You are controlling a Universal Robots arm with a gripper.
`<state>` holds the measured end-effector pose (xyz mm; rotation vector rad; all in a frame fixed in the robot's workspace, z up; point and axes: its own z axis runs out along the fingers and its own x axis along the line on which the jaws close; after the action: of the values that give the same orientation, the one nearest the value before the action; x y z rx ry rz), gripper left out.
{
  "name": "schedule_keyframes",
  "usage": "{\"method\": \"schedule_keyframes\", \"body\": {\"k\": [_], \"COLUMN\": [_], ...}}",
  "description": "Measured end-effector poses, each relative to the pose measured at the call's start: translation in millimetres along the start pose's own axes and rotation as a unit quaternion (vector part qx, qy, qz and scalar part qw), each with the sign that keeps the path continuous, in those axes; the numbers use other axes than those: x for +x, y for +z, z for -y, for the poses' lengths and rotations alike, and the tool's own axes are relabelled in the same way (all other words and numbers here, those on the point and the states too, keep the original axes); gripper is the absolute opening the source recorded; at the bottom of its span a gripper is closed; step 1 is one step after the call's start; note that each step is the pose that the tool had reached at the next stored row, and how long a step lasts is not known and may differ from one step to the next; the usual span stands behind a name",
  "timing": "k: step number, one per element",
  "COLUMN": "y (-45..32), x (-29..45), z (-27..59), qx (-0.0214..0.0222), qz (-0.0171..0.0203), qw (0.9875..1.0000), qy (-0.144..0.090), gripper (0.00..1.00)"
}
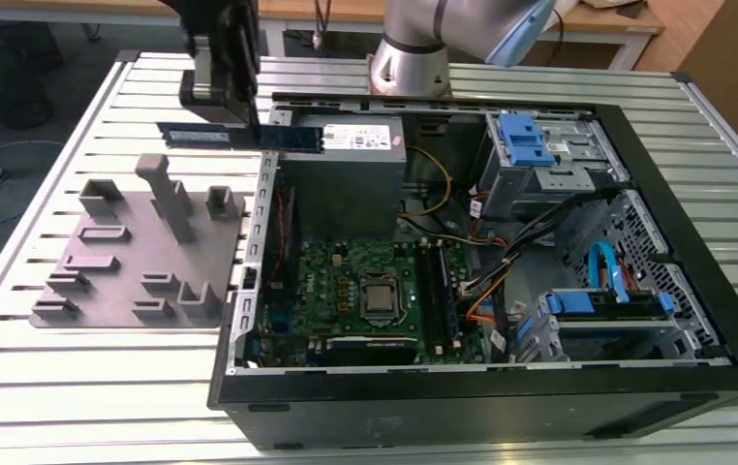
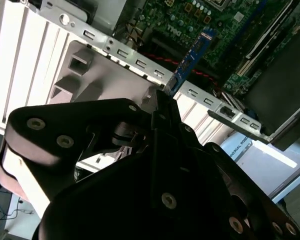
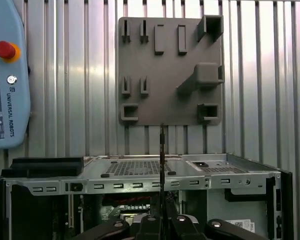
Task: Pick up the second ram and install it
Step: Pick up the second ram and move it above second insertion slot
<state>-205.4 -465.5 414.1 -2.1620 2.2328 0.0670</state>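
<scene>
The slatted table [image 1: 33,387] carries an open PC case [image 1: 473,407] along its edge at the exterior view's right. A grey fixture [image 1: 124,262] sits just beside the case, toward the opposite edge. The gripper [image 1: 230,124] hangs above the case wall that faces the fixture, jaws clenched on the ram [image 1: 292,139], which is held level in the air, well above the motherboard [image 1: 343,281].

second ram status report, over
Gripper shut on the long, flat dark memory stick. Stick in the air, level, above the side wall of the open black computer case. Grey plastic fixture block beside, apart.
</scene>
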Motion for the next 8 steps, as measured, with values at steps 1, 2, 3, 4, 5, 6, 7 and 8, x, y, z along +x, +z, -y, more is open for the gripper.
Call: {"method": "schedule_keyframes", "body": {"k": [1,2,3,4,5,6,7,8], "y": [0.2,0.7,1.2,2.1,2.9,3.8,4.4,5.1], "x": [-0.2,-0.3,-0.4,-0.5,-0.6,-0.7,-0.8,-0.9], "z": [4.5,9.2,13.7,18.3,22.7,27.2,31.7,36.7], "qx": [-0.0002,-0.0004,-0.0007,-0.001,-0.0015,-0.0018,-0.0022,-0.0025], "qz": [0.0,-0.0001,-0.0001,-0.0001,-0.0001,-0.0001,-0.0001,-0.0001], "qw": [1.0,1.0,1.0,1.0,1.0,1.0,1.0,1.0], "qy": [0.0,0.0,0.0,0.0,0.0,0.0,0.0,0.0], "gripper": [0.14,0.14,0.14,0.14,0.14,0.14,0.14,0.14]}}
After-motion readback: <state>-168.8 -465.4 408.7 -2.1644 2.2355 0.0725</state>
